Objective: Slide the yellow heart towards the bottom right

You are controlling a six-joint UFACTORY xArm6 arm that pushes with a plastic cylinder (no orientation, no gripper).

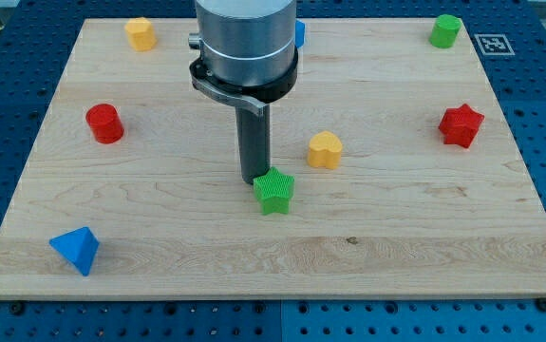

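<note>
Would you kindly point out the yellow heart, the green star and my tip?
yellow heart (325, 150), camera view, its top face.
green star (274, 189), camera view, its top face.
my tip (254, 180), camera view, the rod's lower end.

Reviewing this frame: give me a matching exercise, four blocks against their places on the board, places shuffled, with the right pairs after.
Blocks:
1. yellow heart
2. green star
3. blue pyramid-like block
4. red star

Places:
A. near the view's bottom left corner
B. right at my tip, on its right
C. near the view's right edge
D. near the middle, up and right of the green star

Pairs: 1-D, 2-B, 3-A, 4-C
</note>
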